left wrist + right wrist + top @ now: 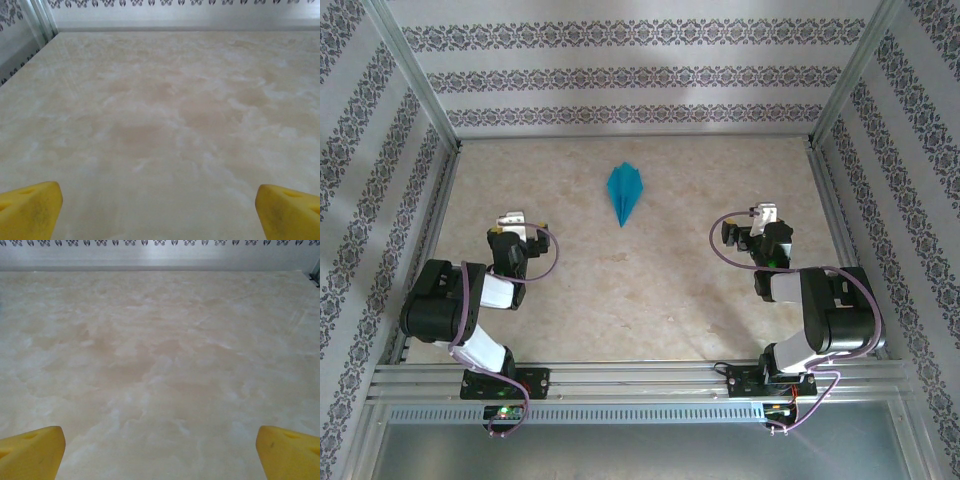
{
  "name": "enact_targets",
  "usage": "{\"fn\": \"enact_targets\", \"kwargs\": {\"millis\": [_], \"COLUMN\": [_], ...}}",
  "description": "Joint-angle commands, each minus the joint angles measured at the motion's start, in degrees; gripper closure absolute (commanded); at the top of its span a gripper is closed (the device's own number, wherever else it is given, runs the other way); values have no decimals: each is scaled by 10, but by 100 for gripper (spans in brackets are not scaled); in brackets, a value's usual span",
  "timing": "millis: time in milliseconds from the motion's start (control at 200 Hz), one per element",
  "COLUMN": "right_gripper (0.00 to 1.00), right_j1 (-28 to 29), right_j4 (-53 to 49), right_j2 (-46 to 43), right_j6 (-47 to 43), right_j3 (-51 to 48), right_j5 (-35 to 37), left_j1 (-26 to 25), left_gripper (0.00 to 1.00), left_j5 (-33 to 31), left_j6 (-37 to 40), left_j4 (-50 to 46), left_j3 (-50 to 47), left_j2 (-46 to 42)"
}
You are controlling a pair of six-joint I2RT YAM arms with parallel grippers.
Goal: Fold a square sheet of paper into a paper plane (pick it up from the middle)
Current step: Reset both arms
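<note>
A teal-blue paper plane (624, 192), a narrow dart with a centre crease, lies flat on the marbled table (650, 290) at the far middle, its nose pointing toward the arms. My left gripper (510, 222) hovers above the table at the left, well short of the plane and to its left. In the left wrist view its yellow fingertips (30, 210) stand far apart with bare table between them, so the left gripper (160, 212) is open. My right gripper (764, 215) sits at the right, apart from the plane. Its yellow fingertips (287, 450) are spread wide, and the right gripper (160, 450) holds nothing.
Patterned walls with aluminium posts (450, 130) close in the table on three sides. An aluminium rail (640, 375) carrying both arm bases runs along the near edge. Bare marbled surface lies between the two arms and in front of the plane.
</note>
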Motion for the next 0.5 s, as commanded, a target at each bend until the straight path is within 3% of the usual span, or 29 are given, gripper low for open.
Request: {"fn": "enact_targets", "kwargs": {"millis": [0,495], "right_gripper": [2,2], "right_j1": [-4,-4], "right_j4": [20,20], "right_j2": [2,3], "right_j6": [6,6], "right_j3": [13,13], "right_j5": [11,11], "left_j1": [9,9], "left_gripper": [1,1], "left_j5": [-5,17], "left_j6": [-1,7], "left_j4": [-10,-23], "left_j3": [16,21], "left_j2": [-1,-1]}}
